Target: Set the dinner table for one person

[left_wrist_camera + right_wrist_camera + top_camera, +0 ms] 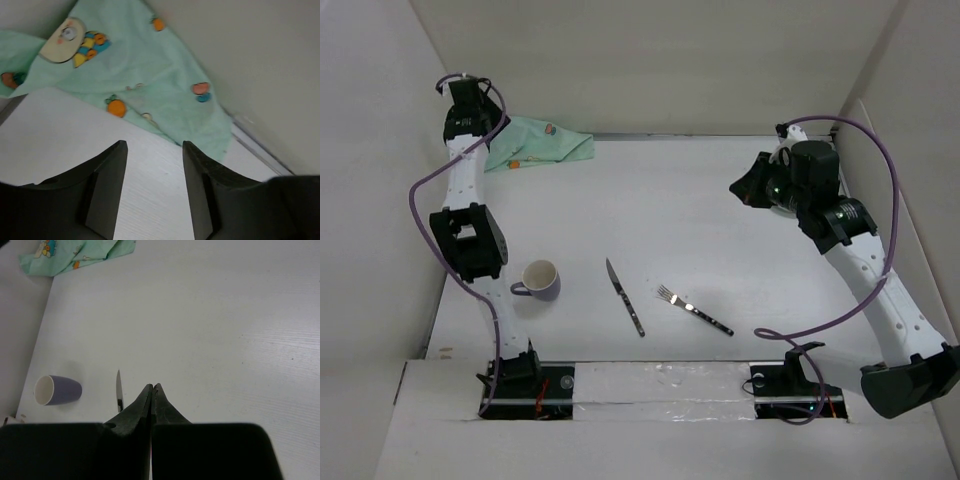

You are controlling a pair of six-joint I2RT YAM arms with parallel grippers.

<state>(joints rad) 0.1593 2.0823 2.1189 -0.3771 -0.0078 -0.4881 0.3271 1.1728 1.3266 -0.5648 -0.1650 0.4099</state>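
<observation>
The dinner table is a plain white top. A crumpled mint-green placemat with cartoon prints lies in its far left corner. My left gripper hovers just short of the placemat, open, with only bare table between its fingers. A purple mug stands near the front left. A knife and a fork lie near the front middle. My right gripper is shut on nothing, raised over the right side and pointing toward the knife and mug.
White walls enclose the table on the left, back and right. Purple cables loop off both arms. The arm bases sit at the near edge behind a white ledge.
</observation>
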